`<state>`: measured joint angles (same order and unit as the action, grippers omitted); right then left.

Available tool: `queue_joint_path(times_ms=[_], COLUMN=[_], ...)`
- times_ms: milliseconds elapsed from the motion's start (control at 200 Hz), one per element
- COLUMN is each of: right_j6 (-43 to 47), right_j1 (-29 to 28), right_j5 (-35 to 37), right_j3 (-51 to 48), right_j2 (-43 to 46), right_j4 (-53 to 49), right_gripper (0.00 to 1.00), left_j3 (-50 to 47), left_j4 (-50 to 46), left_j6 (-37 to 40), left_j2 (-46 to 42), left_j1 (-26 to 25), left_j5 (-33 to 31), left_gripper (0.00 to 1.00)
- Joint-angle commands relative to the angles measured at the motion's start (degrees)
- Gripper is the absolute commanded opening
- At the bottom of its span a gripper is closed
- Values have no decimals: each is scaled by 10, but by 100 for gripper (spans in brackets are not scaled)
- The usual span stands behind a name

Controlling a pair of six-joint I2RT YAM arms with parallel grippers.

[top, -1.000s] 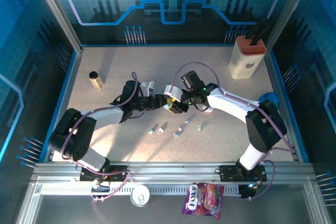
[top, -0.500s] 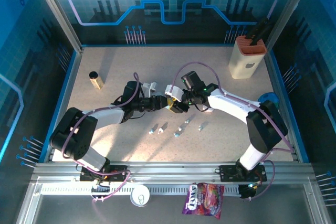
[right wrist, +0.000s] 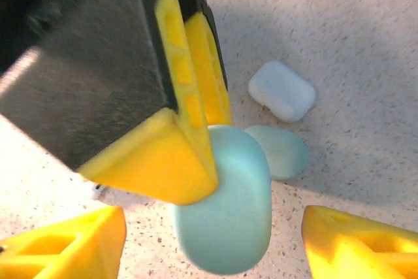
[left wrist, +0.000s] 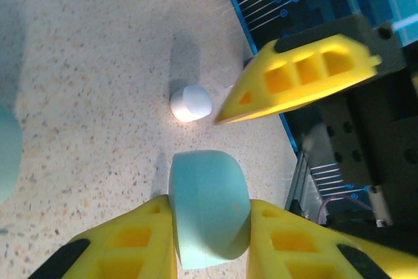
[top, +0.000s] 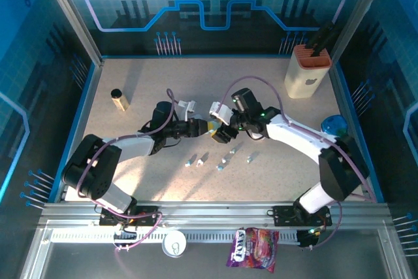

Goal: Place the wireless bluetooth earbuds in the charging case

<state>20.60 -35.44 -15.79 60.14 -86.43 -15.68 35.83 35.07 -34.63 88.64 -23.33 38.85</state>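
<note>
White holder (top: 295, 78), apple logo (top: 307, 83), teal case (left wrist: 208, 207)

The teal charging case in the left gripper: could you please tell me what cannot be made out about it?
Lid open or shut: left wrist view, the left gripper covers both sides of the teal case.
Its far end: right wrist view, hidden behind the left gripper.
Earbuds: top view, too small.

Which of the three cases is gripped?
The teal case clamped in the left gripper; the other teal case and the white case lie on the table.
</note>
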Motion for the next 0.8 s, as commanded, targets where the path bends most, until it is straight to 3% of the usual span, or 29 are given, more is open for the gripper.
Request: queue_joint_path(times_ms=[0,110,200,265,460,585,665,795], right_j6=[-43,-112,-240,-345,-564,-662,-701,-760], right_j1=[8,15,29,35,46,74,87,108], right_j5=[-42,-70,-43,4,49,-3,-52,-116], right_j3=[-29,-67,-78,-59,-8,-13,-30,-47], right_j2=[66,123,159,169,171,174,180,190], right_j4=[40,81,106,75,-53,-56,-24,-4], right_gripper=[76,78,80,80,78,76,75,75], left_j3=[-22,-38,-60,-49,-31,-39,-50,-63], left_j4=[140,289,452,446,453,453,453,453], left_j6=[67,84,121,176,335,518,625,711], left_j2=[-10,14,53,60,69,66,60,50], left_j1=[-4,-4,-3,-4,-11,-31,-53,-80], left_j5=[3,7,9,9,-2,-6,-55,-120], left_gripper=[18,18,8,0,0,0,0,0])
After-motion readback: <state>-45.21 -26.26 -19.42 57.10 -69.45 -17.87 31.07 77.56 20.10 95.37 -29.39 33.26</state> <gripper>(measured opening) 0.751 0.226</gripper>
